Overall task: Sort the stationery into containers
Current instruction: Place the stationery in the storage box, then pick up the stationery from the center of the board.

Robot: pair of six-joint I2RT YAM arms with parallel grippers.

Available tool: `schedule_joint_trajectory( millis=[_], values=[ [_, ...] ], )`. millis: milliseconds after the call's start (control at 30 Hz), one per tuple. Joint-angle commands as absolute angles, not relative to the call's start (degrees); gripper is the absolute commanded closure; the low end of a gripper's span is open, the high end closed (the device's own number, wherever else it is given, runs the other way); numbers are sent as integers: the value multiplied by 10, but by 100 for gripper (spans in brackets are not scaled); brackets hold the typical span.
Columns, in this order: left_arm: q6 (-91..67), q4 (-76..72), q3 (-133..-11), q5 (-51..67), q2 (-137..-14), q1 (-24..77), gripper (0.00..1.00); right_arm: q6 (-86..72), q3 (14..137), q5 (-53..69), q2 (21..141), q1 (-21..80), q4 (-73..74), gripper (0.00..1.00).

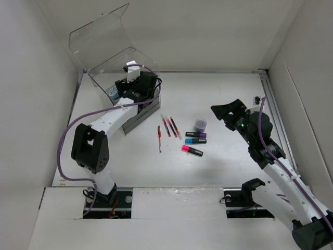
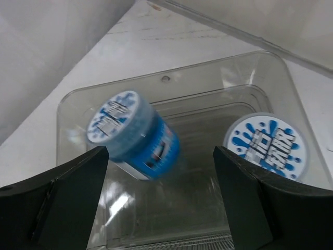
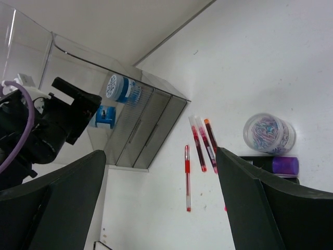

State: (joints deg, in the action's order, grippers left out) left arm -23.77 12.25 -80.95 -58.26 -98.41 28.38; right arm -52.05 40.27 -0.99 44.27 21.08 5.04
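Acrylic box [image 1: 101,78]: tubs [image 2: 136,136] inside, under left gripper [image 2: 160,153], jaws spread.
Last tub [image 1: 200,124]: on table [image 1: 223,172], near, left of right gripper [image 1: 222,115], jaws spread; right arm nearer.

The small round tubs [image 2: 135,138] in the box have blue bodies and white lids with blue splashes, the acrylic box [image 2: 218,62] is clear, the thin pens [image 1: 169,126] red, the short black markers [image 1: 195,140] capped pink, blue, purple.
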Motion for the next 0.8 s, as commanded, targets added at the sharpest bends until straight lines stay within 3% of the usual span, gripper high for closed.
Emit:
schedule_joint_trajectory(
  millis=[0, 167, 267, 400, 467, 500, 533, 633, 733, 767],
  values=[
    [-263, 92, -814, -563, -925, 286, 20, -519, 402, -4, 440, 216, 18, 7],
    [-240, 56, -787, -516, -863, 317, 20, -519, 402, -4, 446, 216, 18, 7],
    [-240, 29, -766, -431, -825, 323, 28, -519, 402, -10, 446, 216, 18, 7],
    [-240, -18, -720, -308, -797, 330, 36, -519, 402, -15, 446, 221, 18, 15],
    [-240, -26, -703, -275, -797, 343, 41, -519, 402, -20, 446, 221, 18, 26],
    [-235, -32, -703, -281, -804, 376, 41, -519, 402, -20, 446, 221, 18, 29],
    [-235, -39, -694, -291, -816, 396, 41, -519, 402, -26, 440, 221, 18, 41],
    [-229, -45, -687, -286, -859, 473, 34, -519, 402, -53, 434, 221, 18, 61],
    [-234, -45, -701, -259, -903, 512, 28, -519, 396, -89, 429, 221, 28, 62],
    [-240, -45, -707, -249, -916, 512, 25, -525, 396, -103, 423, 221, 33, 56]
  ],
)
